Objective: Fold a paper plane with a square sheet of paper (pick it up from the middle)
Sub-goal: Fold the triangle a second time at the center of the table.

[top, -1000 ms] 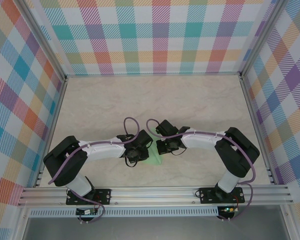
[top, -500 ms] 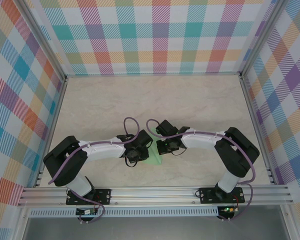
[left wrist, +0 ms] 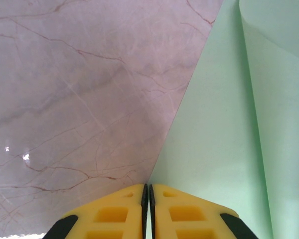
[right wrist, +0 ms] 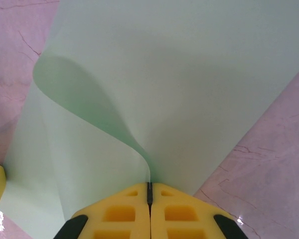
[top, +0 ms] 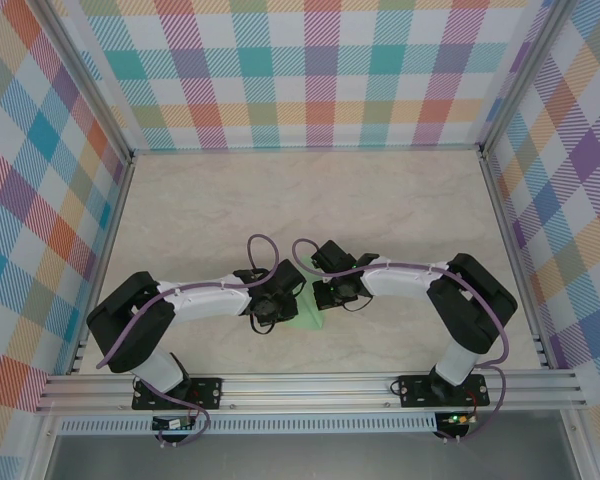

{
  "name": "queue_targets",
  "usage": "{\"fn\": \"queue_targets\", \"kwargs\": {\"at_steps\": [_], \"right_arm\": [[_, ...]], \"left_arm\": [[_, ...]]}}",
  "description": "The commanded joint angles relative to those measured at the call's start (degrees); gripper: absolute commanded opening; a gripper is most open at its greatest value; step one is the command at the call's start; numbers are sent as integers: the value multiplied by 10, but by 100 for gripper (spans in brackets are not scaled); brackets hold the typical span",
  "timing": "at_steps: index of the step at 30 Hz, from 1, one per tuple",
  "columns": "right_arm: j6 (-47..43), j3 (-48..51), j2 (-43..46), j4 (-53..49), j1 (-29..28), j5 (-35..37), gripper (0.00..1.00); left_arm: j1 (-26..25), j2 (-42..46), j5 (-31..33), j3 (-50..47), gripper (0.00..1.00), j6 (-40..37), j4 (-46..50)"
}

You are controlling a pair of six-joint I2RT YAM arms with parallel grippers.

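Left gripper (left wrist: pixel 146 189), slightly open, is over square sheet of paper (left wrist: pixel 214 149) edge at 6 o'clock; right gripper (right wrist: pixel 149 187) clamps curled flap at 6 o'clock. Advice: hold right pinch firm, move together, align edges before creasing.

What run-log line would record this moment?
left gripper: part open at edge of pale mint-green paper sheet | right gripper: shut on same sheet, flap curled | surface: marbled table

Left arm (top: pixel 195 298) and right arm (top: pixel 410 280) bent inward, wrists close together, near centre. Left tool (left wrist: pixel 148 187) slightly open; right tool (right wrist: pixel 150 185) pinched the square sheet of paper (right wrist: pixel 189 74) between pressed-together fingers.
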State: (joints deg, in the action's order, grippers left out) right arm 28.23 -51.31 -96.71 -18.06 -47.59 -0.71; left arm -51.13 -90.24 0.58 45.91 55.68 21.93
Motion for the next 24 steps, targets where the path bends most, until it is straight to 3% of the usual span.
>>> {"fn": "queue_targets", "kwargs": {"at_steps": [1, 6, 11, 19, 24], "right_arm": [[3, 10, -11, -1, 4, 4, 6], [2, 14, -10, -3, 4, 8, 5], [5, 16, -11, 0, 4, 9, 5], [6, 18, -12, 2, 4, 7, 5], [6, 19, -14, 4, 4, 7, 5]], "left_arm": [[2, 21, -3, -14, 12, -2, -21], [10, 119, 2, -46, 4, 8, -76], [56, 183, -75, -127, 0, 44, -235], [77, 117, -158, -154, 0, 83, -423], [76, 68, -169, -144, 0, 83, -456]]}}
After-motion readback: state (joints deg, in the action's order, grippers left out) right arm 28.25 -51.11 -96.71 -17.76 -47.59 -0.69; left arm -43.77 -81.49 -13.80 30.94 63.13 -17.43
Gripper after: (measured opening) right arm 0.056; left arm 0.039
